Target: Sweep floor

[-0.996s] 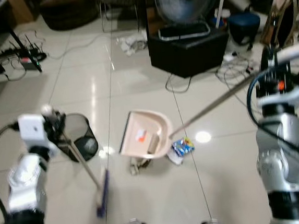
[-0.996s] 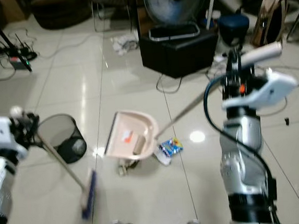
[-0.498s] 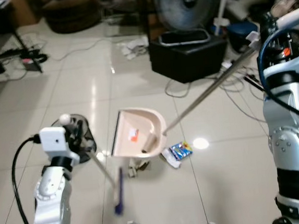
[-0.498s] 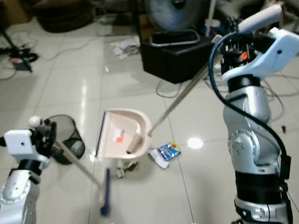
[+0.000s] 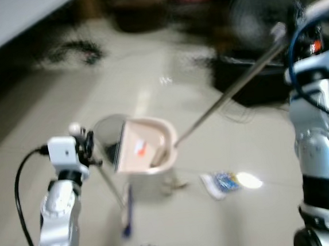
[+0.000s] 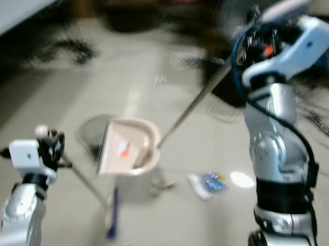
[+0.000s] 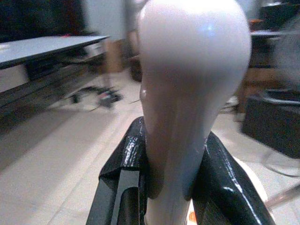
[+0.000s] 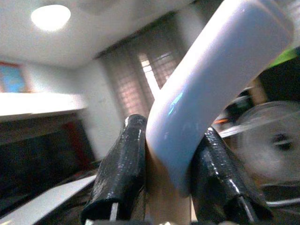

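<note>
Left hand (image 7: 171,187) grips broom (image 5: 109,182), slanting floorward; right hand (image 8: 164,183) grips dustpan (image 5: 141,148) handle.

Dustpan (image 5: 139,148) held above the floor (image 5: 242,220), waste bin (image 5: 105,134) just behind its left edge. Broom head (image 5: 126,210) in front, wrapper (image 5: 220,182) lying to the right, paper scrap (image 5: 174,185) between.
</note>
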Controlling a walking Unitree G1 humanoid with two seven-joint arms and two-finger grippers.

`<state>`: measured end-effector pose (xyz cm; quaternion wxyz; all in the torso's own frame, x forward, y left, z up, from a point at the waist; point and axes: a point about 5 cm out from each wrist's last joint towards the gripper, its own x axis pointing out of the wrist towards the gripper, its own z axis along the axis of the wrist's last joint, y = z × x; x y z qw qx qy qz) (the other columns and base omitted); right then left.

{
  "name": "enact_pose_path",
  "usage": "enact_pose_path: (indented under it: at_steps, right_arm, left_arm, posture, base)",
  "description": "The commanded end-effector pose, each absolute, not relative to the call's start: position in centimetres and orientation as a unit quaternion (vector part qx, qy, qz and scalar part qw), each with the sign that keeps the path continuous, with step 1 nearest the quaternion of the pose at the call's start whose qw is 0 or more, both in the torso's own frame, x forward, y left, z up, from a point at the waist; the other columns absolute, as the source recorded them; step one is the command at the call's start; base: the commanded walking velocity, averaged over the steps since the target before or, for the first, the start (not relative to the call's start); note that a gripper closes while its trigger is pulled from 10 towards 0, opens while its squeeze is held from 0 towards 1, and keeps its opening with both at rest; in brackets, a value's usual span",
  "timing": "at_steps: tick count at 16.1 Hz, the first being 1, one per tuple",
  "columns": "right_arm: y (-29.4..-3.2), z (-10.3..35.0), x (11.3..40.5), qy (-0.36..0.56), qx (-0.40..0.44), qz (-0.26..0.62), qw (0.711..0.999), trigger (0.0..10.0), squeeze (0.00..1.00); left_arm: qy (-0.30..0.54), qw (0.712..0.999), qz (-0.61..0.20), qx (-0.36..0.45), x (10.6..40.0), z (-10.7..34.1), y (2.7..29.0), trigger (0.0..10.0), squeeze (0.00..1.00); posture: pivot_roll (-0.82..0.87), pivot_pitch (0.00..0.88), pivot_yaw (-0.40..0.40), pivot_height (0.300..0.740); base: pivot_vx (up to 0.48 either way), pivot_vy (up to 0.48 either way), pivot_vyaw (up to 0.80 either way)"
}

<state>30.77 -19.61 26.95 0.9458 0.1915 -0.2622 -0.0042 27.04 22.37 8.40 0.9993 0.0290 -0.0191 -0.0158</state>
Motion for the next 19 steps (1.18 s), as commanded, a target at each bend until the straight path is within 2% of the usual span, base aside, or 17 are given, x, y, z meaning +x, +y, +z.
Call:
enact_pose_path:
  at_steps: [1,7,19]
  right_arm:
    - [-19.3,28.0,30.7,-0.283,0.207,0.004,0.936,10.0,0.0]
    - [-19.7,28.0,30.8,-0.287,0.214,-0.007,0.934,10.0,0.0]
    - [-20.6,28.2,31.0,-0.286,0.205,-0.019,0.936,10.0,0.0]
  left_arm:
    - [-0.043,0.998,-0.012,0.045,27.5,9.7,22.6,10.0,0.0]
    - [-0.041,0.998,-0.009,0.053,27.6,9.8,22.9,10.0,0.0]
    - [-0.036,0.999,-0.004,0.035,28.1,9.4,21.7,10.0,0.0]
  posture:
    - [0.02,0.0,0.07,0.74]
    - [0.02,0.0,0.073,0.74]
    - [0.0,0.025,0.062,0.74]
  base:
    - [0.364,0.0,0.8]
    - [0.366,0.0,0.74]
    - [0.367,0.0,0.0]
